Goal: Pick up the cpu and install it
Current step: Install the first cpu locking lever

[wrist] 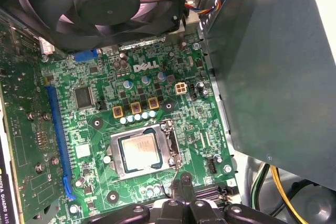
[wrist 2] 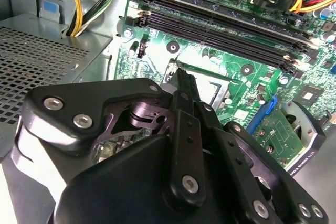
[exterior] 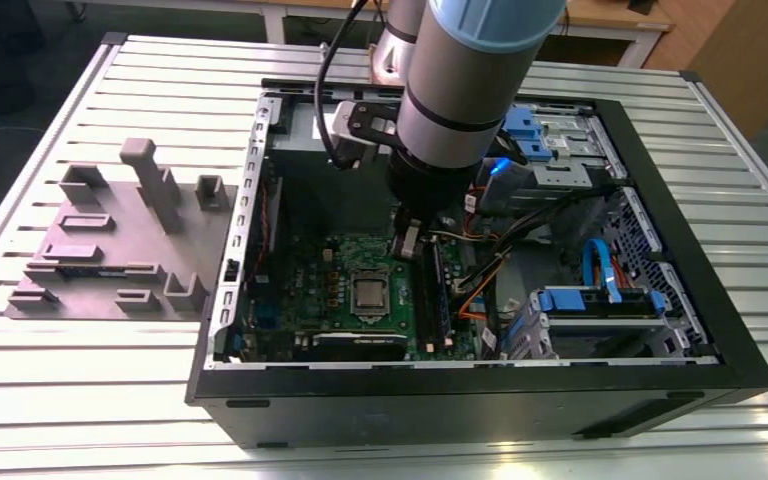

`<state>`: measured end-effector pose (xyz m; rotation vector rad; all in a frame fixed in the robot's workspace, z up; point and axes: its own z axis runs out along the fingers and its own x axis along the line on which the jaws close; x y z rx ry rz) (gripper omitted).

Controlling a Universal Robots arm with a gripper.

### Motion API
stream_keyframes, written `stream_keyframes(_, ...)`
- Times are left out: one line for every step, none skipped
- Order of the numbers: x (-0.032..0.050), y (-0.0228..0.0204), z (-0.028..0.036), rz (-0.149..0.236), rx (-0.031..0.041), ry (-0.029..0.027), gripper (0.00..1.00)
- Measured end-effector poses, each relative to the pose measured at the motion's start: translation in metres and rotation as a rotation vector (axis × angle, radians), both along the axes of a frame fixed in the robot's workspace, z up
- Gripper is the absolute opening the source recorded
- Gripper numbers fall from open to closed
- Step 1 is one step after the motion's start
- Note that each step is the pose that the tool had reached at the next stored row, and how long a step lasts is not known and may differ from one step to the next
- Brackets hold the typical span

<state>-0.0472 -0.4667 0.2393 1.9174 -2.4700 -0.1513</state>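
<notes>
On the exterior view's left, a grey rack (exterior: 115, 240) of slots and posts sits on the slatted table (exterior: 37, 360), well apart from the work. To its right lies the open case (exterior: 484, 395), side panel off. I am the arm reaching down into it from above. My gripper (exterior: 408, 243) hangs just over the green board (exterior: 344, 300), between the socket and the memory slots (wrist 2: 220, 30).

The cpu (exterior: 369, 293) lies flat and square in its socket (wrist: 140, 151) on the board, silver top up, just beside my fingertips (wrist: 185, 182) and not touching them. In both wrist views my fingers come to one narrow point with nothing between them, so I judge my jaws closed and empty.

By my reading, the chip is already placed. I cannot tell whether the socket's frame and lever are locked down.

Further right are blue drive brackets (exterior: 598, 300) and bundled cables (exterior: 491, 280).
</notes>
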Motion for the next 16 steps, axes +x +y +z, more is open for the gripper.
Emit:
stream_keyframes(0.0, 0.0, 0.0, 0.0, 0.0, 0.0, 0.1)
stream_keyframes(0.0, 0.0, 0.0, 0.0, 0.0, -0.0001, 0.1)
stream_keyframes(0.0, 0.0, 0.0, 0.0, 0.0001, -0.0001, 0.1)
stream_keyframes(0.0, 0.0, 0.0, 0.0, 0.0, 0.0, 0.1)
stream_keyframes(0.0, -0.0001, 0.0, 0.0, 0.0, 0.0, 0.1)
stream_keyframes(0.0, -0.0001, 0.0, 0.0, 0.0, -0.0001, 0.1)
stream_keyframes(0.0, -0.0001, 0.0, 0.003, 0.0, -0.0001, 0.1)
stream_keyframes(0.0, -0.0001, 0.0, 0.01, -0.0001, 0.0, 0.1)
stream_keyframes(0.0, -0.0001, 0.0, 0.019, -0.0001, 0.0, 0.1)
stream_keyframes(0.0, -0.0003, -0.0001, 0.025, 0.0002, -0.0001, 0.1)
stream_keyframes(0.0, -0.001, -0.0001, 0.029, 0.0003, -0.0001, 0.1)
stream_keyframes(-0.0002, -0.0018, 0.0, 0.031, 0.0, 0.0, 0.1)
stream_keyframes(-0.0003, -0.0024, 0.0, 0.033, -0.0001, 0.0, 0.1)
stream_keyframes(-0.0005, -0.0029, -0.0001, 0.035, -0.0004, 0.0, 0.1)
stream_keyframes(-0.0005, -0.0037, 0.0, 0.037, -0.0007, 0.0, 0.1)
stream_keyframes(-0.0005, -0.0046, -0.0002, 0.041, -0.0007, -0.0001, 0.1)
